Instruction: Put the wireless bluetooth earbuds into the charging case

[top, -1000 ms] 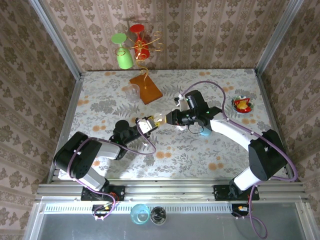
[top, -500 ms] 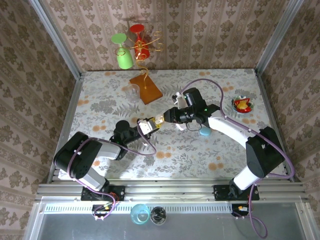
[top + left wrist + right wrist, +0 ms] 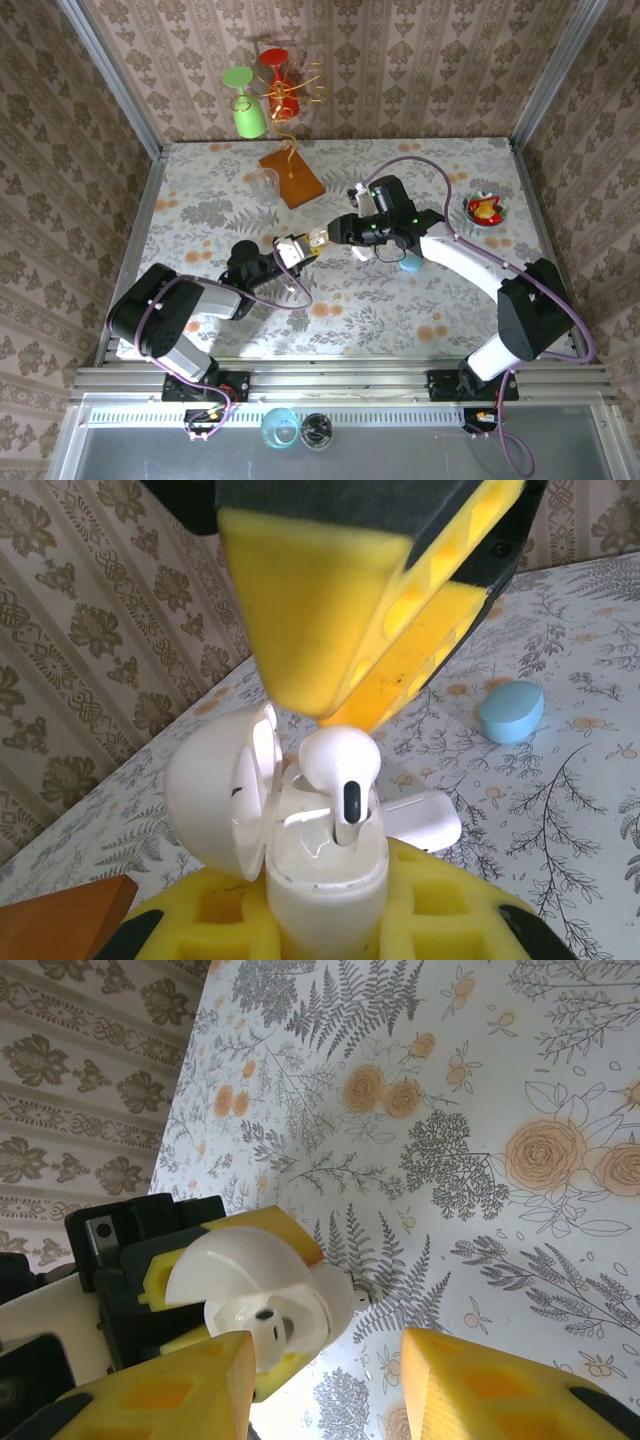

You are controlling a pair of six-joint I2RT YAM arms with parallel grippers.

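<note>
Left claw [image 3: 325,925] grips the open charging case [image 3: 215,790]; released right claw [image 3: 325,1385] hovers at twelve o'clock above the half-seated earbud [image 3: 340,765], which likely needs pressing home.

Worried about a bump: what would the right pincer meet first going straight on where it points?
Probably the earbud standing in the open charging case held by the left pincer; the gap to it looks small, but depth is unclear.
</note>
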